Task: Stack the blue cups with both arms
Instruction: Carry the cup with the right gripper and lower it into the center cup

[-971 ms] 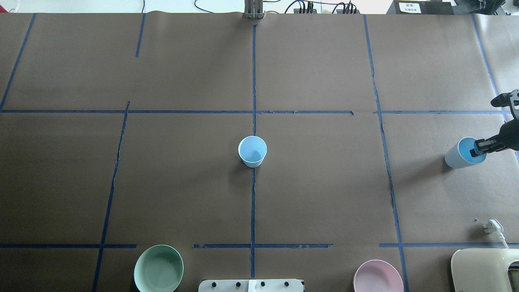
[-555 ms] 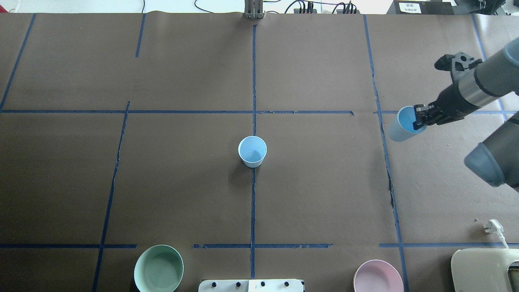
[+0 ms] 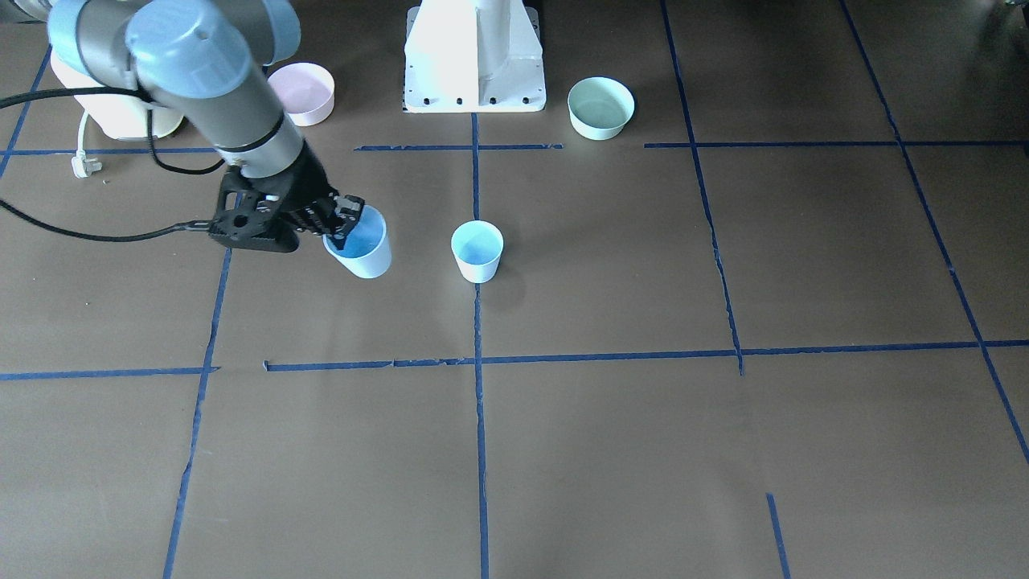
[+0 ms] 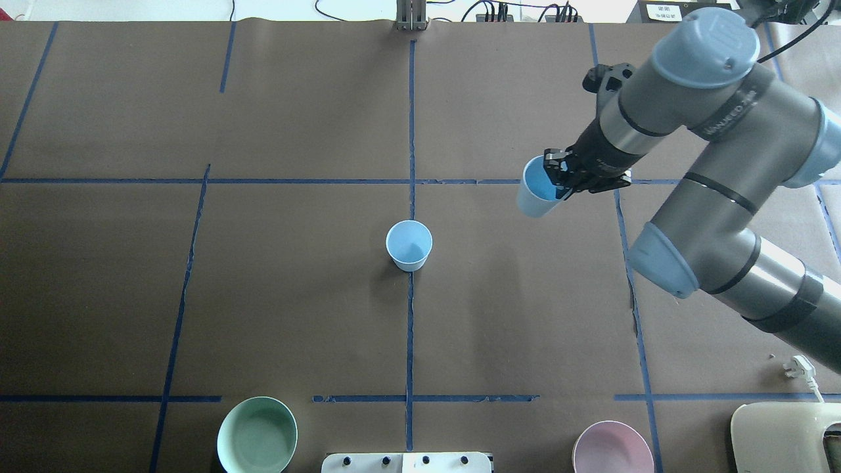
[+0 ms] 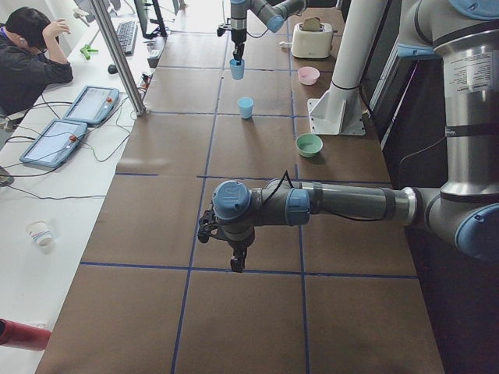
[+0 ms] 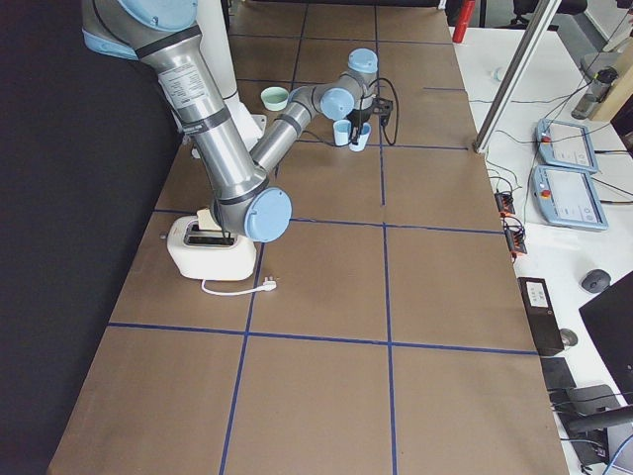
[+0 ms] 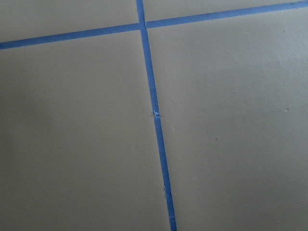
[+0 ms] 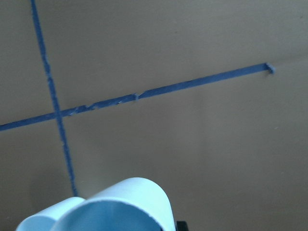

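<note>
One blue cup (image 4: 409, 245) stands upright at the table's centre, also in the front view (image 3: 477, 251). My right gripper (image 4: 564, 180) is shut on the rim of the second blue cup (image 4: 537, 196) and holds it tilted above the table, to the right of the standing cup and apart from it. The front view shows the same grip (image 3: 342, 223) on that cup (image 3: 363, 248). The held cup's rim (image 8: 120, 207) fills the bottom of the right wrist view. My left gripper (image 5: 234, 263) shows only in the exterior left view, high over bare table. It is open.
A mint-green bowl (image 4: 257, 435) and a pink bowl (image 4: 612, 448) sit at the near edge beside the white pedestal base (image 3: 474, 56). A cream toaster (image 4: 785, 437) with its plug (image 4: 798, 366) is at the near right corner. An operator (image 5: 31, 54) sits beyond the far edge.
My right arm has lifted the cup off the table at the far right and carried it leftward, toward the centre cup. The centre cup has not moved.
</note>
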